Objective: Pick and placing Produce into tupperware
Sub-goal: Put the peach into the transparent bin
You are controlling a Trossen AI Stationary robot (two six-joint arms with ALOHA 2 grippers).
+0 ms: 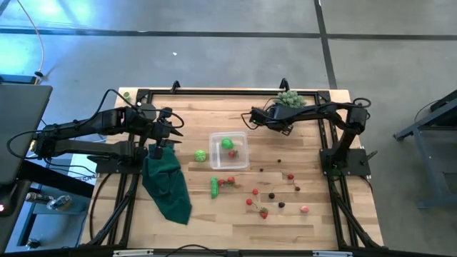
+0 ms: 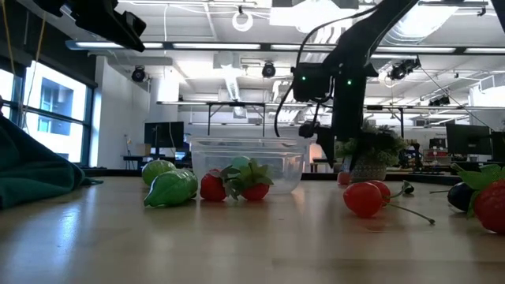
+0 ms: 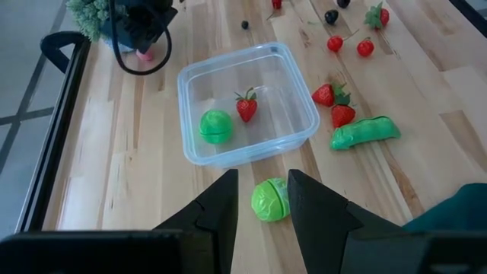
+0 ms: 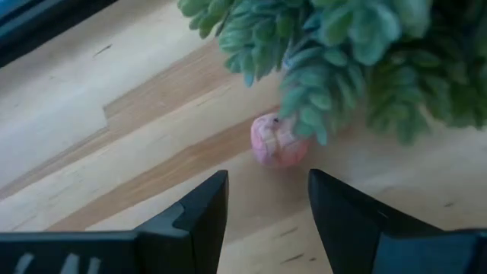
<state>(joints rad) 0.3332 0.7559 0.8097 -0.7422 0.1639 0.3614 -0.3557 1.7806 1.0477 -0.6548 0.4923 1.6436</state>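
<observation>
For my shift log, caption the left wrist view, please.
Open left gripper over a green ball beside the tupperware, which holds a strawberry and green produce.

Pale green spiky plant (image 4: 358,53) cut off by the right wrist picture's upper edge, its fronds covering part of the pink fruit (image 4: 278,140) beneath. Dark green cloth (image 2: 35,173) cropped at the low picture's left edge; again cropped at a corner in the left wrist view. Red strawberry (image 2: 493,203) at the low view's right edge only half in frame. Dark specks (image 1: 279,160) on the table in the high view too small to name. Near wall of the tupperware (image 2: 245,162) partly screened by strawberries in front in the low view.
</observation>
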